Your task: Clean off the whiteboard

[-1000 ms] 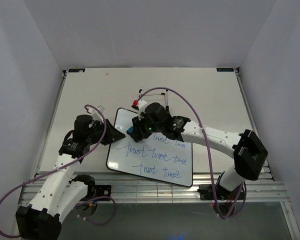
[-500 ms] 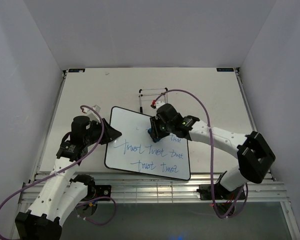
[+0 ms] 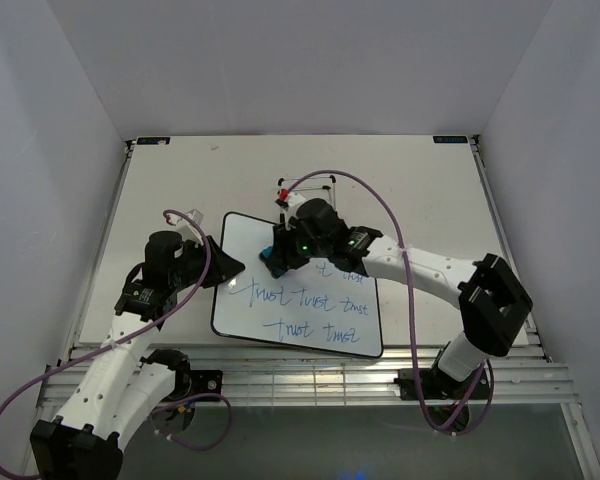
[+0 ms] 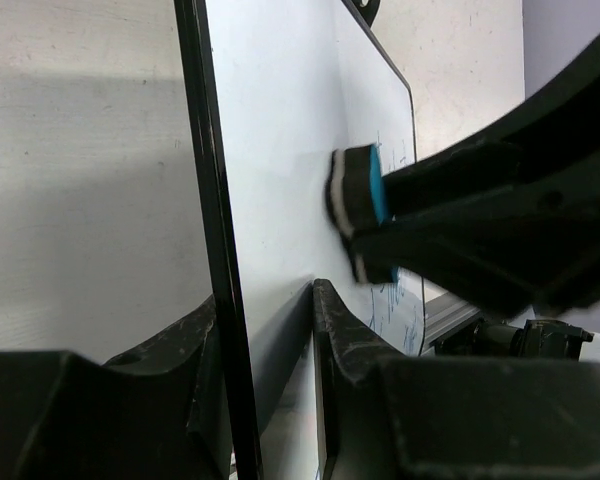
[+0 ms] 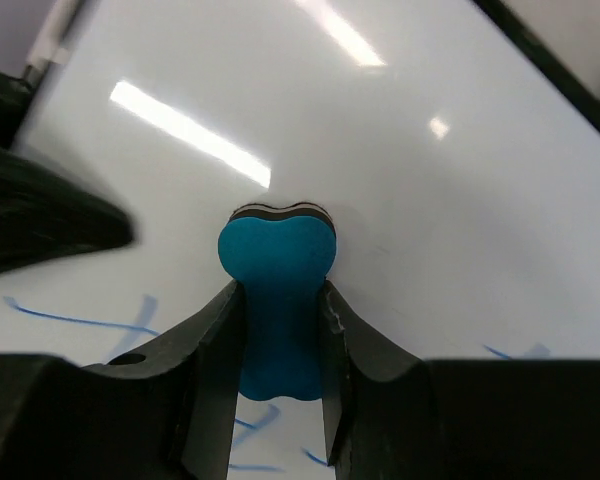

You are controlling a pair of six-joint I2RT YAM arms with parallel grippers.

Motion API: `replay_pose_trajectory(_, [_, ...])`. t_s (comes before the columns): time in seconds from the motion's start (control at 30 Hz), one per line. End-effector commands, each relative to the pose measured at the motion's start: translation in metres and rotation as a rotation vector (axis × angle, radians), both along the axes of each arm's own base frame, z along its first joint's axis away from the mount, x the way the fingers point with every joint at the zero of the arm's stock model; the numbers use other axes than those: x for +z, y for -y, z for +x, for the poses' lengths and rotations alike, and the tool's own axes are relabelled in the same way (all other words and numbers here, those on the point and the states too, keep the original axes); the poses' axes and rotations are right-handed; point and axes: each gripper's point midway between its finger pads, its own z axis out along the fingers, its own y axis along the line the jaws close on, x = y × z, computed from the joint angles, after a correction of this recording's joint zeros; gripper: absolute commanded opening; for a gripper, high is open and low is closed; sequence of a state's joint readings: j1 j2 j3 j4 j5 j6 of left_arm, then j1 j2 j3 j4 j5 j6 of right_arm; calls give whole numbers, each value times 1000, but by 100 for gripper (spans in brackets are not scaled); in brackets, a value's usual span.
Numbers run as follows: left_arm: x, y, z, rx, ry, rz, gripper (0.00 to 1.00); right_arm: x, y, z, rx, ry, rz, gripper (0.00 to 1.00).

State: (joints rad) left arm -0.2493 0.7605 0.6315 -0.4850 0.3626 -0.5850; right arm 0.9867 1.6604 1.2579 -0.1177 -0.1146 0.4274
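Observation:
The whiteboard (image 3: 248, 240) is propped at a slant over the table with blue handwriting across its lower half, and its upper part is wiped white. My right gripper (image 3: 277, 256) is shut on the blue bone-shaped eraser (image 5: 277, 265), which presses flat on the board (image 5: 450, 200) near its upper left. From the left wrist the eraser (image 4: 358, 205) shows edge-on against the board face (image 4: 270, 130). My left gripper (image 4: 265, 300) straddles the board's black left rim (image 4: 212, 230), one finger under it and one on top, clamping the edge (image 3: 225, 268).
A thin black wire easel stand (image 3: 310, 183) sits just behind the board. Aluminium rails (image 3: 310, 368) run along the table's near edge. White enclosure walls stand on the left, right and back.
My right gripper swept the eraser to the right along the top of the board and back to the left. The top row of writing is mostly gone and the board shifted slightly.

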Motion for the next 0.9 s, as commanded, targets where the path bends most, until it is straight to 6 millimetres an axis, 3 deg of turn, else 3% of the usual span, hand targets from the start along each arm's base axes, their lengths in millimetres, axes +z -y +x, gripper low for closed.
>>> replay_pose_trajectory(0.0, [23, -5, 15, -79, 243, 146, 0, -118, 120, 3, -192, -257, -343, 8])
replay_pose_trajectory(0.03, [22, -5, 15, -75, 241, 149, 0, -139, 148, -7, -224, -305, -399, 8])
replay_pose_trajectory(0.1, [23, -7, 15, -67, 242, 152, 0, -149, 181, -8, -275, -322, -448, 8])
replay_pose_trajectory(0.13, [23, -8, 16, -59, 242, 155, 0, -162, 207, -13, -320, -360, -481, 8])
replay_pose_trajectory(0.27, [25, -9, 16, -50, 249, 155, 0, -174, 246, -24, -377, -395, -488, 8])
replay_pose_trajectory(0.33, [26, -9, 15, -53, 252, 152, 0, -175, 254, -23, -388, -404, -478, 8])
replay_pose_trajectory(0.37, [25, -8, 15, -57, 251, 151, 0, -172, 251, -21, -376, -395, -460, 8])
replay_pose_trajectory(0.43, [26, -8, 14, -57, 252, 151, 0, -157, 221, -21, -284, -401, -336, 8])
replay_pose_trajectory(0.57, [25, -8, 14, -58, 252, 150, 0, -99, 146, -14, -140, -299, -136, 8])
replay_pose_trajectory(0.6, [25, -8, 14, -57, 252, 151, 0, -88, 124, -27, -73, -273, -114, 8])
replay_pose_trajectory(0.7, [24, -8, 15, -54, 249, 153, 0, -49, 75, -43, 15, -200, 11, 8])
replay_pose_trajectory(0.77, [24, -8, 15, -54, 249, 153, 0, -46, 64, -49, 29, -201, 23, 8])
replay_pose_trajectory(0.87, [24, -8, 15, -55, 246, 154, 0, -74, 86, -37, -72, -189, -94, 8])
